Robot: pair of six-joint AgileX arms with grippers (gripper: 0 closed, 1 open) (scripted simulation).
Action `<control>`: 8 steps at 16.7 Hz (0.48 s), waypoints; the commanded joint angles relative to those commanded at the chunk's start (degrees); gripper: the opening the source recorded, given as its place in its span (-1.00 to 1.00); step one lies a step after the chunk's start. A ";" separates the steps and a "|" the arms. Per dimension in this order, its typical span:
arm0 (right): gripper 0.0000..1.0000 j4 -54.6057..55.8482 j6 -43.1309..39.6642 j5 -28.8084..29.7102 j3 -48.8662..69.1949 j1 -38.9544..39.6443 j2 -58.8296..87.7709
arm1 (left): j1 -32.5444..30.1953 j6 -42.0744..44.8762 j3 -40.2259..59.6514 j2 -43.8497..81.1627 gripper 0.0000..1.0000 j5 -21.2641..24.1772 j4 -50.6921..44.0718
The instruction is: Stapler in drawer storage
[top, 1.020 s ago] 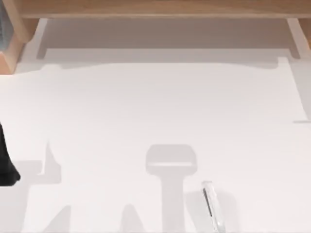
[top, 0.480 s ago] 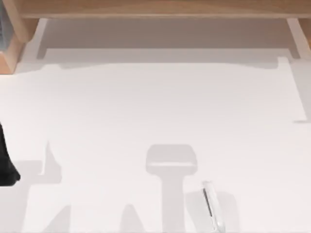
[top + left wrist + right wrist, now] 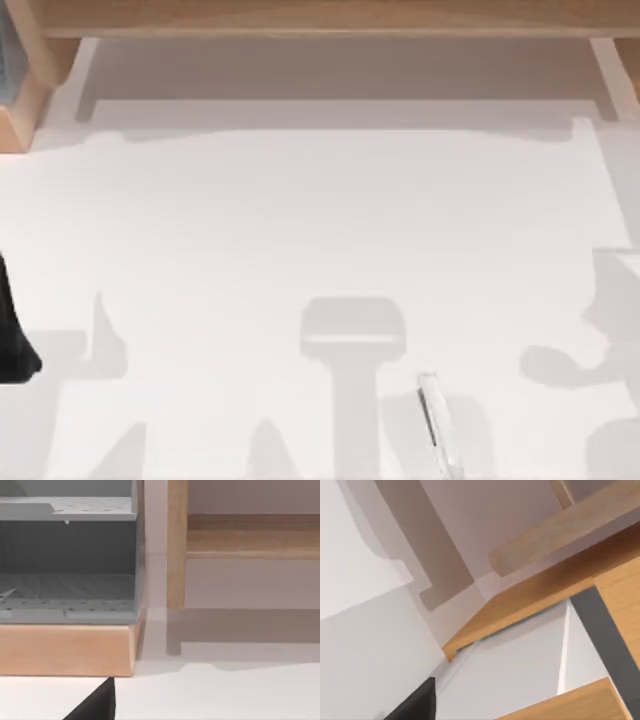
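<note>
Top view: the white desk (image 3: 320, 230) spans the scene, with soft grey shadows across its near half and at its right edge. A wooden shelf unit (image 3: 320, 18) runs along the desk's far edge, its side post (image 3: 40, 60) standing at the far-left corner.

Left wrist view: the same wooden shelf unit (image 3: 250, 542) appears beside a grey drawer unit (image 3: 67, 562) with perforated trays, which sits on a wooden base (image 3: 65, 650) at the desk's far-left corner.

Right wrist view: a wooden shelf board (image 3: 555, 535) and a wooden frame with a dark grey strip (image 3: 605, 630) appear at a steep tilt above the pale surface.

The left arm (image 3: 12, 335) appears as a dark form at the desk's left edge, towards the near side. Whether either end effector is open or closed cannot be told; a dark edge of the gripper body shows low in each wrist view, the left gripper (image 3: 95, 705) and the right gripper (image 3: 415, 702).

The stapler (image 3: 438, 425) is a slim whitish-grey bar with a dark line along one side. It lies flat by the desk's near edge, right of centre, its length running roughly from far to near, apart from both arms.
</note>
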 joint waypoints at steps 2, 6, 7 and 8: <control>1.00 -9.45 8.65 2.30 2.50 6.54 -3.40 | 0.00 0.00 0.00 0.00 1.00 0.00 0.00; 1.00 -31.33 27.77 8.77 9.08 21.02 -7.53 | 0.00 0.00 0.00 0.00 1.00 0.00 0.00; 1.00 -37.21 32.77 10.69 10.98 24.80 -8.08 | 0.00 0.00 0.00 0.00 1.00 0.00 0.00; 1.00 -43.17 37.80 12.68 12.94 28.60 -8.48 | 0.00 0.00 0.00 0.00 1.00 0.00 0.00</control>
